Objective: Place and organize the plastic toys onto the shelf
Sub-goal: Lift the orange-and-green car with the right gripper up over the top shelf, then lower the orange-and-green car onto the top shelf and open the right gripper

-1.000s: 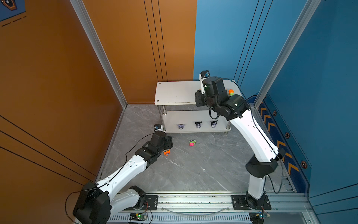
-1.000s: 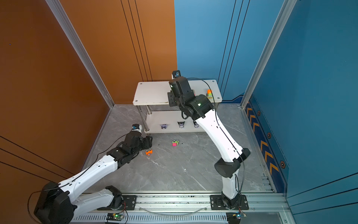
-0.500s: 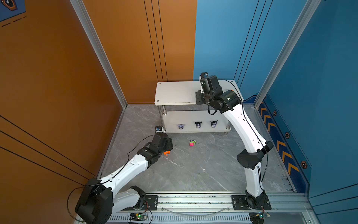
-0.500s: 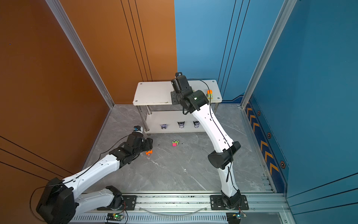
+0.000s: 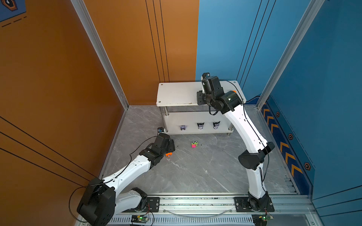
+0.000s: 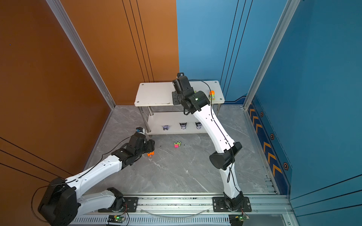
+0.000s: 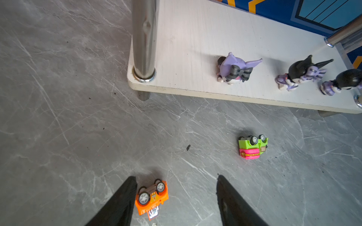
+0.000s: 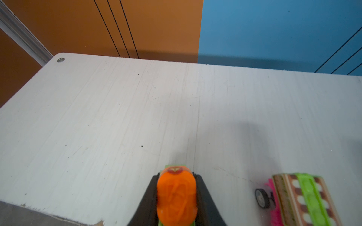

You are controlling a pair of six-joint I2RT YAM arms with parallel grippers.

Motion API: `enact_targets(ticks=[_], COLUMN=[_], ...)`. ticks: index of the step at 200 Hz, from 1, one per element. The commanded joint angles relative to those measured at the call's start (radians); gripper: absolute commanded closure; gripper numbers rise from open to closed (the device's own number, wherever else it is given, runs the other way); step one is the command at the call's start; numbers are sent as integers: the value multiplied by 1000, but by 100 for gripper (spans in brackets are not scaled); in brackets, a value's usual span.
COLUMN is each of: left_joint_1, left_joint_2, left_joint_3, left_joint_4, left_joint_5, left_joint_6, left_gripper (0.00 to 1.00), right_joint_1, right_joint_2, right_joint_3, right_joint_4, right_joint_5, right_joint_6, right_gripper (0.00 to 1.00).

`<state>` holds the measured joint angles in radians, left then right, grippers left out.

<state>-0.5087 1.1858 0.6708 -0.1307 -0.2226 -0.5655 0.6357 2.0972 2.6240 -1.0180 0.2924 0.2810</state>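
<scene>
Sticker (image 7: 154,196) on orange car (image 7: 150,204), text illegible

High twin views over the shelf (image 5: 176,94); close, seemingly downward wrist views.

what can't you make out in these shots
Right hand: grip hidden behind the right arm in both top views.
Orange-and-green toy it holds: blurred and cut by the frame edge, right wrist view.
Pink-and-green truck: cut by the same edge.
Third figurine: cut by the left wrist view's edge; half behind the right arm in a top view.
Left hand: contact with the orange car unclear, left wrist view.
</scene>
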Motion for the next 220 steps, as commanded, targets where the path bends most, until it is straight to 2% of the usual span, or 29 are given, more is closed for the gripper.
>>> enact_targets(ticks=[1,42,55,80,95,164,220], left_joint_1=[10,10,10,11,10,12,15], left_joint_2=[5,3,4,4,4,-10,-14], left_joint_3=[16,16,16,16,14,3,-2], left_joint_4=[-7,-4,-6,-6,-6,-12,-15], left_joint_5=[19,18,18,17,17,9,9], left_joint_6=[3,-1,-1,-1,1,7,7], left_gripper=[33,33,33,33,33,33,33], right_joint_1=[-13,-15,-13,-6,3,43,58], right_joint_2=[47,53,55,60,62,64,84], right_joint_3=[-4,-7,-10,-13,-13,-13,-13], right_joint_4=[-67,-67,-67,-63,-55,3,50], right_joint_5=[0,-12,-14,-18,-14,58,147], right_joint_6=[29,45,49,59,62,84,95], right_gripper=[78,63,62,76,81,85,84])
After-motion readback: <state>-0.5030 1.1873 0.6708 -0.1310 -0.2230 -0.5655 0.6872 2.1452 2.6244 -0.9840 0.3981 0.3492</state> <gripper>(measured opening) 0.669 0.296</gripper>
